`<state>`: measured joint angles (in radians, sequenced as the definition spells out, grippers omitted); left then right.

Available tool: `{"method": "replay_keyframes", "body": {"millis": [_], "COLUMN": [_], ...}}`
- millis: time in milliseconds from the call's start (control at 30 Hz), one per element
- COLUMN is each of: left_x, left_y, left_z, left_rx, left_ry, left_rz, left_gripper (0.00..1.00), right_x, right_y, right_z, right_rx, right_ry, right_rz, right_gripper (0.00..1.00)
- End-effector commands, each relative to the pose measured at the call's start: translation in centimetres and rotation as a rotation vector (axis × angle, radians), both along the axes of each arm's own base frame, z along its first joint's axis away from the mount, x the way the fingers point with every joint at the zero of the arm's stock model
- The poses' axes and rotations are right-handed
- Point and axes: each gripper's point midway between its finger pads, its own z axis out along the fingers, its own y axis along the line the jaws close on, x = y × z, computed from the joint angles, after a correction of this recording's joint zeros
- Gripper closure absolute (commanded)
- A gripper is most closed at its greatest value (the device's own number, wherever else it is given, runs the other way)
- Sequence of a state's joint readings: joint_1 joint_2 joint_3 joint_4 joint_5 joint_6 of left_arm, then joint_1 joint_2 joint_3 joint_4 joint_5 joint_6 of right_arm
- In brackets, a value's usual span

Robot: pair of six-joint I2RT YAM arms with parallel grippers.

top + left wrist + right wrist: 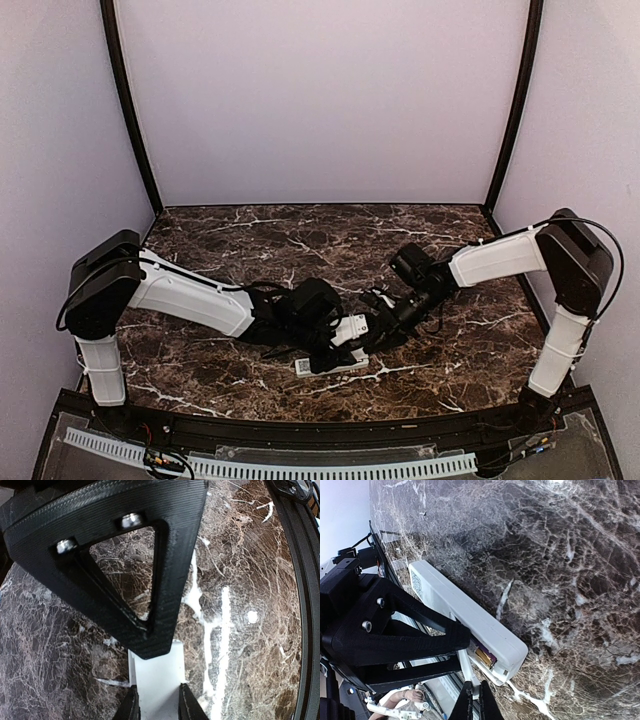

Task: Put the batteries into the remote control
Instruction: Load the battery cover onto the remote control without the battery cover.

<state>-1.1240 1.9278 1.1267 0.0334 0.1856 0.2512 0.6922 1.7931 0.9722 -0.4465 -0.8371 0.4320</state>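
The white remote control (pixel 325 366) lies near the table's front edge, its back compartment open in the right wrist view (pixel 465 615). A gold-and-purple battery (pixel 485 656) sits in the compartment; no other battery shows. A short flat white strip (pixel 157 680) is held just above the remote by both grippers. My left gripper (pixel 159 707) is shut across the strip's width. My right gripper (pixel 474 705) is shut on the thin end of the strip (pixel 466 667). In the top view the left gripper (pixel 343 337) and the right gripper (pixel 373 322) meet over the remote.
The dark marble table (pixel 300 240) is closed in by pale walls at the back and sides. A black rim with a white slotted rail (pixel 300 465) runs along the front, just in front of the remote. A person's hand (pixel 406 697) shows beyond the table edge.
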Motion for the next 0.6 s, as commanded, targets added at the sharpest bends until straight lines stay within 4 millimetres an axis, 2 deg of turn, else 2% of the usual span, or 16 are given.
{"method": "replay_keyframes", "body": {"millis": [0,567], "left_x": [-1.8,-1.8], "left_y": [3.7,3.7], "left_z": [-3.7,-3.8], "left_rx": [0.175,0.182], "left_ry": [0.081,0.085], "left_rz": [0.009,0.014], "left_gripper": [0.96,0.79], "right_x": [0.0,0.2], "right_y": [0.4,0.1], "right_z": [-1.4,-3.4], "right_rx": [0.002,-0.032], "right_ry": [-0.011,-0.014], "right_rz": [0.008,0.014], "right_gripper": [0.97,0.97]}}
